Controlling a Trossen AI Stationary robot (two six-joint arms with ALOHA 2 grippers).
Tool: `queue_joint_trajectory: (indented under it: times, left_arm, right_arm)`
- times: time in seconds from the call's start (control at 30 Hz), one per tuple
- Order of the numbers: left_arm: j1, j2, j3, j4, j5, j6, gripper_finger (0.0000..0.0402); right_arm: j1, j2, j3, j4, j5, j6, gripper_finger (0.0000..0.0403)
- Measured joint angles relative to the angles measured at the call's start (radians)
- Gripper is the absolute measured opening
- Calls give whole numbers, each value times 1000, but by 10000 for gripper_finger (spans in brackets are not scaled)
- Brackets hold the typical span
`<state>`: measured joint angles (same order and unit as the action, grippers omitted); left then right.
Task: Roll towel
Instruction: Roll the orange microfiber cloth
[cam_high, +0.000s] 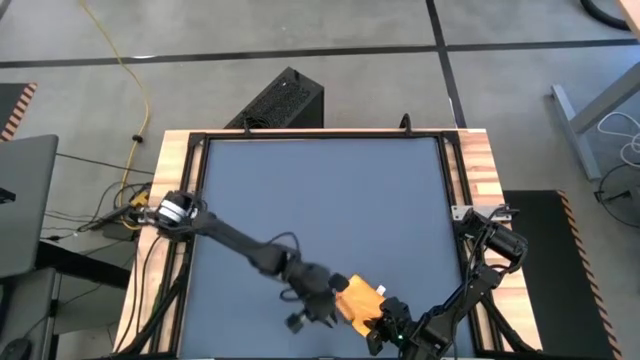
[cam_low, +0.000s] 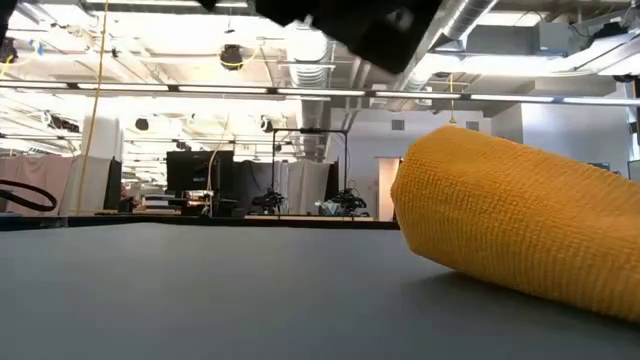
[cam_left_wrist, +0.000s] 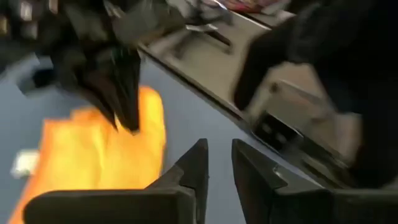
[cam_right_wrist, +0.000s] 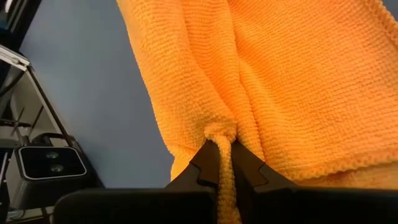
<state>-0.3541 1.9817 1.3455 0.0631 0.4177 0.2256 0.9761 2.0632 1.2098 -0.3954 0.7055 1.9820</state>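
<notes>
The towel (cam_high: 357, 296) lies near the front edge of the table (cam_high: 320, 190), a little right of centre, between the two grippers. From table height it already reads as a thick roll (cam_low: 520, 225) lying on its side, its round end facing the middle of the table. A small white tag (cam_high: 381, 291) shows on its right side from above.

The right gripper (cam_right_wrist: 222, 163) is clamped on the towel: its fingers pinch a ridge of the cloth between them, with the fabric bunching into folds just ahead of the tips. From above, this gripper (cam_high: 385, 322) sits at the towel's front right corner, its arm coming in from the right side of the table.

The left gripper (cam_left_wrist: 219, 163) is just beside the towel on its left, with nothing between its fingers; they stand slightly apart, a narrow gap between them. From above it (cam_high: 318, 300) hangs close against the towel's left edge, the arm reaching diagonally across the table.

The risks from here, as I judge them:
- The right gripper holds only a small pinch of cloth, so a pull could slip it free or drag out one layer and loosen the roll.
- With the left gripper off the cloth, nothing steadies that end, so the roll may spring open or skew.
- The roll is close to the front edge and could be nudged off it.
</notes>
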Motion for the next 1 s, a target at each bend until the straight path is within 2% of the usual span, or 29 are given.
queue_joint_trajectory:
  times: [0.1, 0.2, 0.43, 0.6, 0.8, 1.0]
  left_arm:
    - [-53, 49, -19, 159, -160, 26, 47]
    - [-66, 102, 0, 199, -224, 39, 33]
    - [-15, 188, 48, 231, -248, -26, 2]
    - [11, 215, 53, 239, -214, -51, 1]
    - [15, 247, 51, 221, -226, -56, 0]
    - [25, 245, 52, 203, -261, -65, 0]
  right_arm:
    - [0, 0, 0, 0, 0, 0, 32]
    - [-1, 1, -1, 3, 0, -3, 32]
    - [-2, 2, -2, 11, 2, -16, 33]
    - [-3, 2, -2, 12, 2, -16, 33]
    - [-9, 2, -2, 15, 4, -19, 35]
    - [-14, 3, -2, 11, 6, -13, 65]
